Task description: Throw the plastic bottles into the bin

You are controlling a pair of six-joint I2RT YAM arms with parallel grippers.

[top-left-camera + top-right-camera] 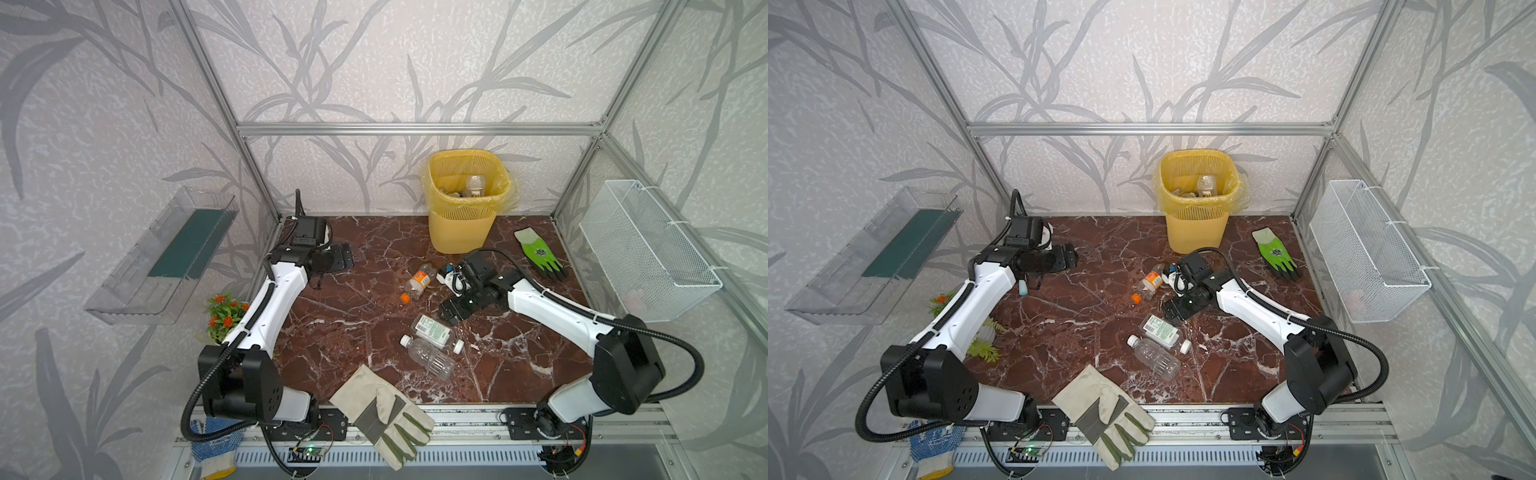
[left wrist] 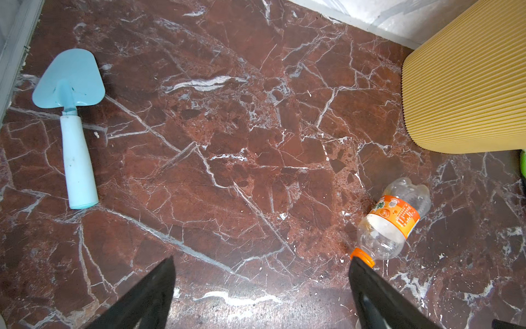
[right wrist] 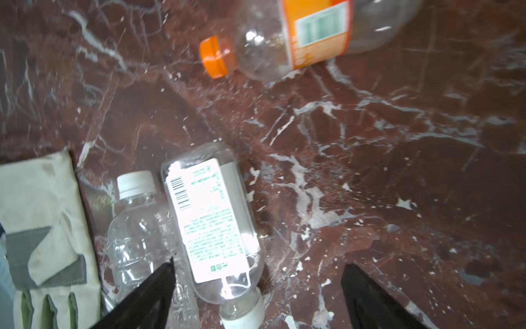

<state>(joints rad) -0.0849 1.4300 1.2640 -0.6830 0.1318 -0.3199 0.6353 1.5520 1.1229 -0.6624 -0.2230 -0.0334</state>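
Plastic bottles point(image 1: 1160, 330) in two places: three loose on the red marble table point(image 1: 353, 332), others already down inside the bin point(image 1: 463, 237), which stands at the back against the wall. Nearest the bin, on its side, an orange-capped bottle point(image 1: 419, 281) with an orange label. Closer to the front, side by side, a flat bottle point(image 1: 435, 330) with a green-printed white label and a clear ribbed bottle point(image 1: 430, 358) with a white cap, the latter just beside a beige work glove point(image 1: 382, 411) at the front edge. Right gripper point(image 3: 257, 265) low over the flat bottle, jaws spread wide, nothing clamped between them; contact with the bottle impossible to judge, wrist view blurred. Left gripper point(image 2: 260, 265) off at the back left, jaws likewise wide apart over bare marble, empty, a pale blue trowel point(image 2: 71, 114) lying near. Green glove point(image 1: 538, 253) flat on the table, right of the bin.
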